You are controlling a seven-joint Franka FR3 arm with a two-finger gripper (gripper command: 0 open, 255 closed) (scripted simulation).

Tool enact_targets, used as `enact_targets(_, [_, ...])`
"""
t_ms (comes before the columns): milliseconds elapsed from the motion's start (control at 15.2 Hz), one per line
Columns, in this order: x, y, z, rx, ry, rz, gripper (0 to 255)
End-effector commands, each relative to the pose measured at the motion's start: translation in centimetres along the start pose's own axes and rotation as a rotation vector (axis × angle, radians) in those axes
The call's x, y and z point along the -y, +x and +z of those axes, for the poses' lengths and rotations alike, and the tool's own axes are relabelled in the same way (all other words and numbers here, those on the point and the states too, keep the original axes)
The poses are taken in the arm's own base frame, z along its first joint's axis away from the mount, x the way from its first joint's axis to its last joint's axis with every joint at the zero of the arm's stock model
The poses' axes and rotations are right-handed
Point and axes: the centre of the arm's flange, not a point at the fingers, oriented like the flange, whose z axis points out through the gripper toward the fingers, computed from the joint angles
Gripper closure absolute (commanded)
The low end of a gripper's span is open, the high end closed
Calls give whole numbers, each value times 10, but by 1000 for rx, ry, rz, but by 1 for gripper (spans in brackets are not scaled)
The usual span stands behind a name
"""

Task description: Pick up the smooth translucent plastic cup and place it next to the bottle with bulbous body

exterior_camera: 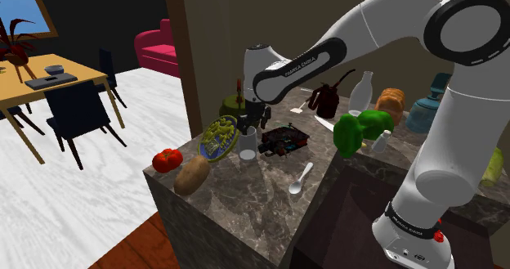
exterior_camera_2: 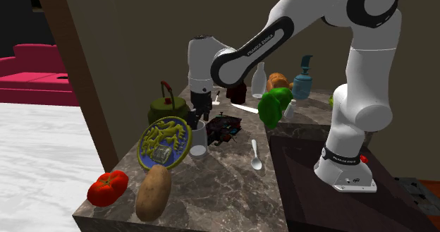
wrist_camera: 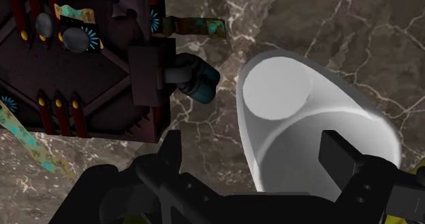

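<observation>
A pale, smooth cup (exterior_camera: 248, 143) (exterior_camera_2: 198, 137) (wrist_camera: 300, 134) stands upright on the dark marble counter (exterior_camera: 245, 202), between a patterned plate and a dark ornate box. My black gripper (exterior_camera: 250, 125) (exterior_camera_2: 202, 115) (wrist_camera: 259, 148) hangs open just above it. One finger (wrist_camera: 346, 154) is over the cup's mouth and the other (wrist_camera: 170, 151) is outside its wall; neither touches it. A pale bottle (exterior_camera: 362, 91) (exterior_camera_2: 259, 80) with a rounded body and narrow neck stands at the counter's far end, well beyond the cup.
Beside the cup are the yellow-green plate (exterior_camera: 219, 136) and ornate box (exterior_camera: 282, 139) (wrist_camera: 75, 59). A tomato (exterior_camera: 167, 159), potato (exterior_camera: 192, 175) and spoon (exterior_camera: 301, 178) lie nearer the front. A green pepper (exterior_camera: 360, 130), dark jug (exterior_camera: 327, 100) and teal dispenser (exterior_camera: 425, 110) crowd the bottle.
</observation>
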Motion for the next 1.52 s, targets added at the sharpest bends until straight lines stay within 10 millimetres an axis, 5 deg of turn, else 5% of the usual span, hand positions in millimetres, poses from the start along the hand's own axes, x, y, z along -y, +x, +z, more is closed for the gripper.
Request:
enact_targets(0, [-2,-4,8,18,-7,0,0])
enact_targets(132, [-2,-4,8,18,-7,0,0])
enact_targets(198, [-3,-5,7,18,-7,0,255])
enact_targets(792, [-2,-4,8,18,-7,0,255])
enact_targets(1452, [-3,1,-44,18,-7,0,255])
